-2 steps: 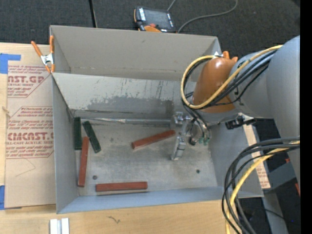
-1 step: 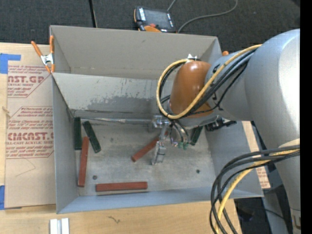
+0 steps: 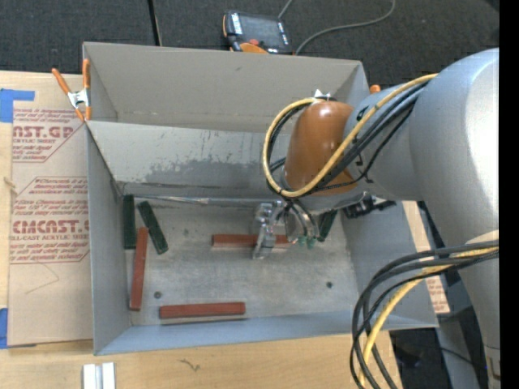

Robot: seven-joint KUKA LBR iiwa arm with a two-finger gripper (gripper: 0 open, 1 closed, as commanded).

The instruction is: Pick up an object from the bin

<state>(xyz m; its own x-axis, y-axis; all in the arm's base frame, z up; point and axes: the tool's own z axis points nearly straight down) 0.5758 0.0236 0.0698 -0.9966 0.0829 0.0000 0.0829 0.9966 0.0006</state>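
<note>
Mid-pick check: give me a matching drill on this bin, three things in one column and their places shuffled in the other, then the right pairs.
Things
1. gripper
2. tilted dark green bar
3. red-brown bar running front to back

Places
A. left side of the bin, toward the front
B. middle of the floor, over the right end of a crosswise red-brown bar
C. back-left of the floor, beside another dark green bar that lies along the left wall

Pairs: 1-B, 2-C, 3-A.
</note>
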